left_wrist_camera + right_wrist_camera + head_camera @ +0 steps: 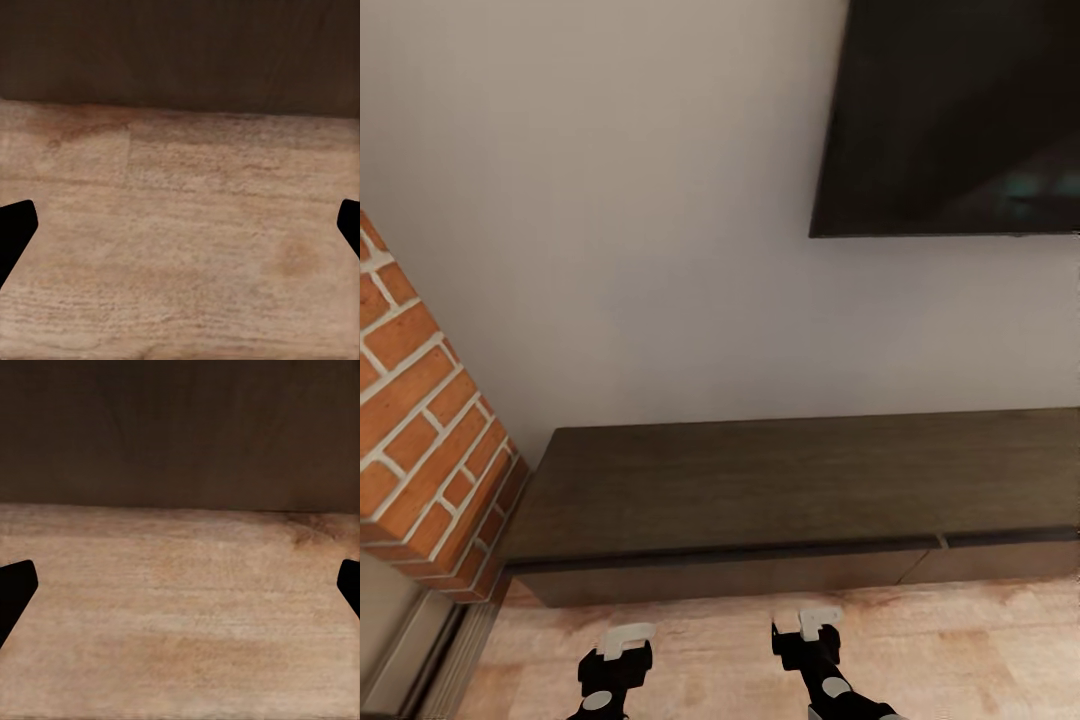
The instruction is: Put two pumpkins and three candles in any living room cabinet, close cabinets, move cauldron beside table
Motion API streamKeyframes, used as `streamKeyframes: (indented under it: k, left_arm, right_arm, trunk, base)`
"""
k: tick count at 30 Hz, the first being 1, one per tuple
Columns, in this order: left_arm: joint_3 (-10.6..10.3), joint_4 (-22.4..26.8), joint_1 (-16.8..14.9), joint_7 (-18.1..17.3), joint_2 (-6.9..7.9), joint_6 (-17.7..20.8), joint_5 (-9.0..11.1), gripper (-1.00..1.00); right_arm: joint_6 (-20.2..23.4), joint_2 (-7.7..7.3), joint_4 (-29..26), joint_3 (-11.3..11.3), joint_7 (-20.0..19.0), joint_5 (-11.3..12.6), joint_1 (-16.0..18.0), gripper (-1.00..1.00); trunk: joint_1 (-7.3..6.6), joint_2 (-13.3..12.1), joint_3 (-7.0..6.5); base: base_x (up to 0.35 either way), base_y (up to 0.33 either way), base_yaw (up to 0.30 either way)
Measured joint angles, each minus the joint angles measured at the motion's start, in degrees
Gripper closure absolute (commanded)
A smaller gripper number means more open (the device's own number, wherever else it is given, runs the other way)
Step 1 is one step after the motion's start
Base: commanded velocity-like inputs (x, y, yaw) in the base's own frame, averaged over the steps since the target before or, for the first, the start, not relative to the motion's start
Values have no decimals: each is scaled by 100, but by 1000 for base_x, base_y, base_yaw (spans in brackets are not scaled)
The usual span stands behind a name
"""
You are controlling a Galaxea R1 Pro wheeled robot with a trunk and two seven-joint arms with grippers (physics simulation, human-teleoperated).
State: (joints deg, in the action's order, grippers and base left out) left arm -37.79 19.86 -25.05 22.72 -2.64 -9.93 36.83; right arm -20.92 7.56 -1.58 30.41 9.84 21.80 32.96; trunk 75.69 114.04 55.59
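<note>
The cabinet [800, 500] lies with its long axis along the wall, drawer fronts shut and facing me. My left gripper [624, 640] and right gripper [806, 622] hover just before it over the wood floor [980, 650], both with fingers spread apart, holding nothing.

Cabinet [800, 480]: showing dark brown, faint wood grain. Floor [960, 650]: showing pale tan, streaked wood pattern. Wall [610, 200]: showing plain off-white. Brick column [420, 430]: showing orange-red, white mortar lines. Screen [960, 110]: showing black. Left pincer [624, 640], right pincer [806, 622]: showing white tips, black bodies.
</note>
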Motion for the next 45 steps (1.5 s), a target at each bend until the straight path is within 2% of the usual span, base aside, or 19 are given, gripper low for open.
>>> streamKeyframes:
  k: [18, 25, 38, 45]
  left_arm:
    - [-9, 0, 0, -4, 0, -12, 0, -100]
    - [-17, -46, 0, -2, -13, -223, 1, -100]
    - [-17, -72, 6, -1, -15, -246, 5, -100]
    - [-17, -101, 11, 4, 31, -246, 4, -100]
  right_arm:
    - [0, 1, 1, 0, 0, 2, 0, -100]
    - [-16, 3, 0, 0, 0, -1, -2, -100]
    - [-81, -9, 1, -5, 0, -8, -49, -100]
    - [-80, -12, 7, -7, 0, -3, -60, -100]
  trunk:
    - [0, 0, 0]
    - [0, 0, 0]
    - [0, 0, 0]
    - [0, 0, 0]
  base:
    - [-8, 0, 0]
    - [0, 0, 0]
    - [0, 0, 0]
    - [0, 0, 0]
